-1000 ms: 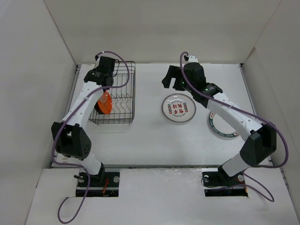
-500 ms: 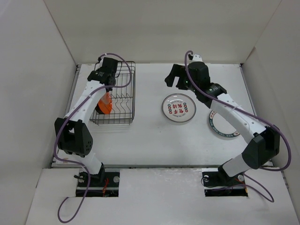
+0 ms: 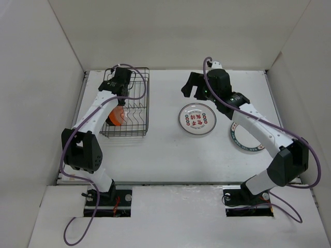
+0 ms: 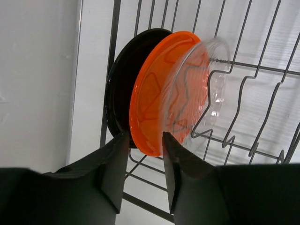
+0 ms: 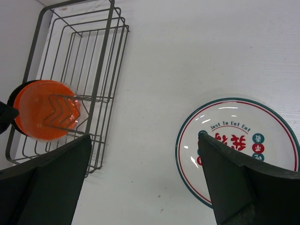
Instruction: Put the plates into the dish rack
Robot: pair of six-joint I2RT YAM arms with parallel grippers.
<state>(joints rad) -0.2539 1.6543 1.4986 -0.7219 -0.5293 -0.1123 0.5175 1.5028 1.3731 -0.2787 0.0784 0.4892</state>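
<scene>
The dish rack (image 3: 147,98) stands at the back left. Three plates stand on edge in its near end: black (image 4: 119,93), orange (image 4: 154,93) and clear glass (image 4: 211,75). My left gripper (image 4: 145,140) is open a little, its tips either side of the orange plate's lower rim with gaps showing. In the top view the left gripper (image 3: 118,101) hangs just above the orange plate (image 3: 117,116). The white plate with red characters (image 3: 197,119) lies flat mid-table. My right gripper (image 3: 189,88) hovers wide open and empty behind it. The green-rimmed plate (image 3: 243,142) lies half under the right arm.
White walls close in the table on the left, back and right. Behind the standing plates the rack's (image 5: 104,61) divider wires hold nothing. In the right wrist view the right gripper (image 5: 144,135) spans bare table between rack and white plate (image 5: 243,122).
My left gripper's jaws have parted from shut, and it has moved down a little. The plates stay standing in the rack. The right arm moved slightly, then held still.
</scene>
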